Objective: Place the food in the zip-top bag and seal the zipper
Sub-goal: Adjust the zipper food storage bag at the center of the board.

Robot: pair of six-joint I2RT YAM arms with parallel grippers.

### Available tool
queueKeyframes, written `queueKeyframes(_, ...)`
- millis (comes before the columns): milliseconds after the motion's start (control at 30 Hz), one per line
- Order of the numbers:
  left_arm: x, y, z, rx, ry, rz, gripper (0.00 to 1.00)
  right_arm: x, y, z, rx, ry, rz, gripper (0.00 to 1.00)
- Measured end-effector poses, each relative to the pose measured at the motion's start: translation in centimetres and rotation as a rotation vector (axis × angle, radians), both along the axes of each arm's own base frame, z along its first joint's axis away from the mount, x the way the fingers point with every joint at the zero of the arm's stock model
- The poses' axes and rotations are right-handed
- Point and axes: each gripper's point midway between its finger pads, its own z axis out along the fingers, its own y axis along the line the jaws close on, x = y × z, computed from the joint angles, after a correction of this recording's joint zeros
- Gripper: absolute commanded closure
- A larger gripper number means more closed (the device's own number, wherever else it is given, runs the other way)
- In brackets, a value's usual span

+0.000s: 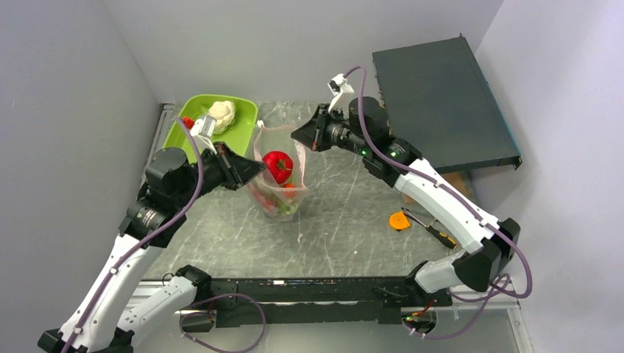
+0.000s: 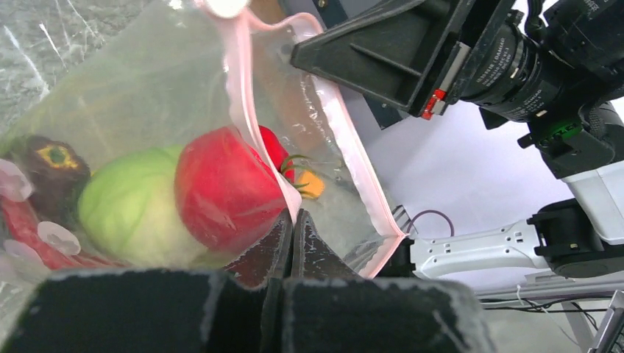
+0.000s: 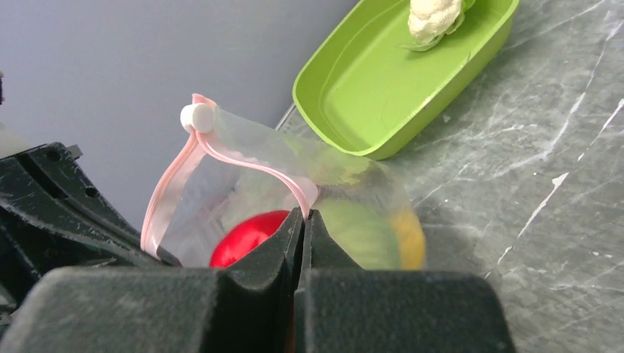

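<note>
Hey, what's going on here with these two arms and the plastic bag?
Both arms hold the zip-top bag open by its mouth: the left claw and the right claw are each pinched shut on the pink zipper, which is not sealed. A red toy and a green toy are inside. A cauliflower sits in the green tray.

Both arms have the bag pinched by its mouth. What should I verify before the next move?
1. Left fingers pinching the zip-top bag rim: ok.
2. Right fingers pinching the opposite rim: ok.
3. Zipper sealed: not ok, the mouth gapes, white slider at one end.
4. All food bagged: not ok, cauliflower and a small red piece lie in the green tray.
5. Red tomato below the zipper line: ok.
</note>
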Motion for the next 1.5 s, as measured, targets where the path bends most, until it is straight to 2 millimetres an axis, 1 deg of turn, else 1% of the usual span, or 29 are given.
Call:
queueKeyframes(33,-0.1,0.1,0.1,-0.004,-0.008,0.0,1.0,-0.2,-0.3,0.2,0.005,-0.007,-0.005,1.0)
queueKeyframes(67,-0.2,0.1,-0.3,-0.004,-0.007,0.002,1.0,-0.4,-0.5,0.2,0.008,-0.011,-0.009,1.0)
queueKeyframes(133,-0.3,0.3,-1.9,0.01,0.018,0.01,1.0,-0.5,-0.8,-0.9,-0.004,0.0,-0.018,1.0)
queueKeyframes(233,-0.2,0.3,-5.6,0.047,0.099,0.013,1.0,-0.1,-1.1,-5.2,-0.071,0.068,-0.042,1.0)
queueKeyframes(267,-0.3,0.3,-7.4,0.068,0.146,0.013,1.0,0.1,-1.1,-6.8,-0.1,0.097,-0.047,1.0)
queueKeyframes(300,-0.3,0.3,-8.5,0.079,0.176,0.014,1.0,0.3,-1.1,-8.3,-0.124,0.122,-0.052,1.0)
queueKeyframes(333,-0.3,0.4,-9.4,0.093,0.205,0.016,1.0,0.4,-1.0,-9.4,-0.145,0.145,-0.053,1.0)
queueKeyframes(367,-0.4,0.4,-9.6,0.098,0.213,0.015,1.0,0.5,-1.1,-10.0,-0.157,0.158,-0.056,1.0)
queueKeyframes(400,-0.4,0.4,-9.3,0.098,0.209,0.013,1.0,0.5,-1.2,-10.2,-0.166,0.164,-0.059,1.0)
queueKeyframes(467,-0.4,0.4,-8.1,0.095,0.18,0.009,1.0,0.6,-1.2,-9.7,-0.167,0.16,-0.06,1.0)
queueKeyframes(567,0.0,0.4,-5.1,0.079,0.109,0.008,1.0,0.9,-0.8,-6.8,-0.127,0.109,-0.057,1.0)
queueKeyframes(633,0.2,0.2,-3.8,0.07,0.079,-0.001,1.0,0.8,-0.5,-4.8,-0.088,0.082,-0.044,1.0)
queueKeyframes(667,0.3,-0.1,-3.3,0.062,0.068,-0.013,1.0,0.6,-0.4,-3.9,-0.062,0.074,-0.035,1.0)
queueKeyframes(733,0.4,-0.4,-3.0,0.051,0.058,-0.03,1.0,0.0,-0.3,-3.0,-0.025,0.081,-0.018,1.0)
queueKeyframes(833,0.8,-1.2,-3.1,0.024,0.068,-0.053,1.0,-0.9,0.0,-2.2,0.04,0.11,0.005,1.0)
queueKeyframes(933,1.2,-1.7,-3.9,0.0,0.088,-0.059,0.97,-1.6,0.4,-2.3,0.091,0.154,0.027,1.0)
queueKeyframes(1033,1.7,-2.1,-5.3,-0.029,0.116,-0.058,0.96,-2.0,0.8,-3.2,0.122,0.206,0.046,1.0)
queueKeyframes(1100,1.9,-2.3,-6.3,-0.048,0.142,-0.056,0.94,-2.3,0.9,-3.9,0.135,0.242,0.057,1.0)
queueKeyframes(1167,2.0,-2.5,-6.7,-0.067,0.156,-0.054,0.92,-2.5,1.1,-4.3,0.149,0.263,0.063,1.0)
queueKeyframes(1300,2.3,-2.8,-6.7,-0.107,0.162,-0.049,0.92,-3.0,1.5,-4.9,0.176,0.299,0.086,1.0)
queueKeyframes(1433,2.4,-3.0,-6.7,-0.148,0.159,-0.048,0.87,-3.4,1.9,-5.1,0.191,0.31,0.107,1.0)
queueKeyframes(1500,2.3,-3.1,-6.8,-0.164,0.162,-0.053,0.86,-3.5,2.1,-5.3,0.192,0.316,0.11,1.0)
